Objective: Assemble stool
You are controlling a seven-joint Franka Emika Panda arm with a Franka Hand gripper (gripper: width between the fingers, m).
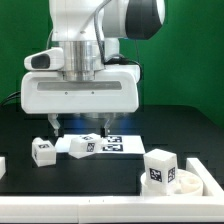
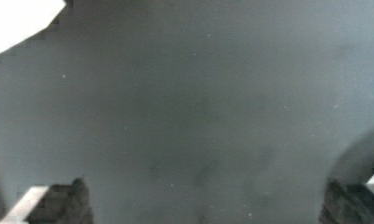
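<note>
- Your tool (image 1: 79,126) hangs over bare black table, jaws apart and empty, likely readying for the leg (image 1: 78,147) beside it.
- The seat (image 1: 195,182) waits well apart from the marker board.

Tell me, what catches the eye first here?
A big white robot arm fills the top middle of the exterior view, its gripper hanging open over the black table. Beneath lies a chunky tagged leg, and at the exterior view's right another leg seems to stand on the round white seat.

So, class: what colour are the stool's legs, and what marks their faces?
White legs, each carrying black-and-white square tags; this shows best in the exterior view.
</note>
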